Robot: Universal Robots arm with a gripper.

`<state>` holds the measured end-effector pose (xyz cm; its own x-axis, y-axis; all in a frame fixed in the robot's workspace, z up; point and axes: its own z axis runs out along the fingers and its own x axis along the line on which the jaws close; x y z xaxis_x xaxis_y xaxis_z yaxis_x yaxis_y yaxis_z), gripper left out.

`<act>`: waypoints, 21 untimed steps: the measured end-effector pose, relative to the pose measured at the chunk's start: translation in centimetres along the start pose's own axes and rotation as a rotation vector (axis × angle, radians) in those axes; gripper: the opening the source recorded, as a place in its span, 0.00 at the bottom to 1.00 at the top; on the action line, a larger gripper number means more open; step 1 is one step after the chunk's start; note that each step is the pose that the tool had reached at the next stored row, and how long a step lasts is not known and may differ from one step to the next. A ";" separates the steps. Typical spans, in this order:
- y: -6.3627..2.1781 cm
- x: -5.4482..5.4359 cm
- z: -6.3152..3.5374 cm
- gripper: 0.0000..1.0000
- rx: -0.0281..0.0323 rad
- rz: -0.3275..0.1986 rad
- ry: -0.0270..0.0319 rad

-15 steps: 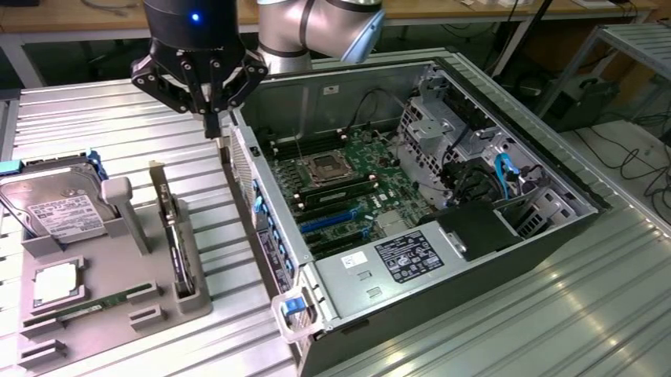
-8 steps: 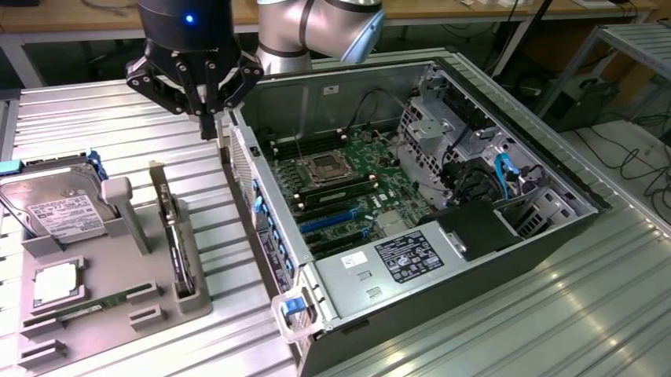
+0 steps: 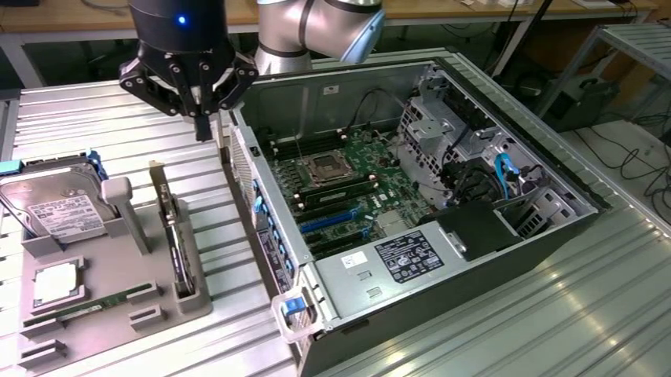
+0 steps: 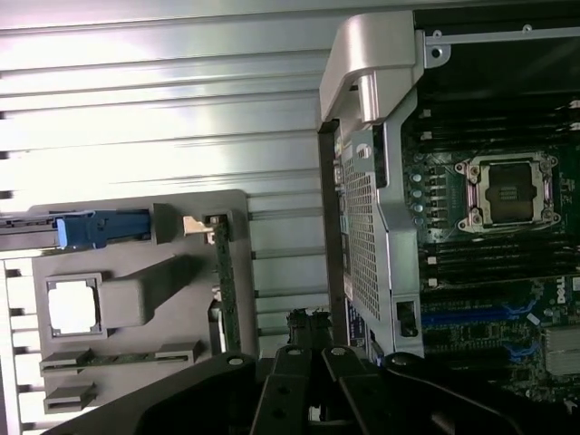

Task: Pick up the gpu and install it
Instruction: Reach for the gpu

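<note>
The gpu point(image 3: 173, 236), a thin green card, stands on edge in a grey tray point(image 3: 115, 267). The end effector point(image 3: 201, 127) hangs closed, empty, above the ribbed metal bench point(image 3: 94, 118).

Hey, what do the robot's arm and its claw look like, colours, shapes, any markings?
The arm is silvery grey, with rounded tubular joints. Its wrist section is a black cylinder carrying a small glowing blue light. The claw is black, built of hinged bar linkages with small round pivot pins, tapering to narrow fingers.
</note>
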<state>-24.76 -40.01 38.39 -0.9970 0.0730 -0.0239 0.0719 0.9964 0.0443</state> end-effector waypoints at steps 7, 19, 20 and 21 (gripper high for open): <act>-0.08 0.7 0.04 0.11 -0.0001 0.000 -0.0001; -0.23 2.0 0.08 0.11 0.0000 0.000 0.0000; -0.25 2.1 0.08 0.11 0.0000 0.000 0.0000; -0.26 2.2 0.09 0.11 0.0000 0.000 0.0000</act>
<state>-26.96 -40.10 38.24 -0.9971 0.0728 -0.0239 0.0717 0.9964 0.0443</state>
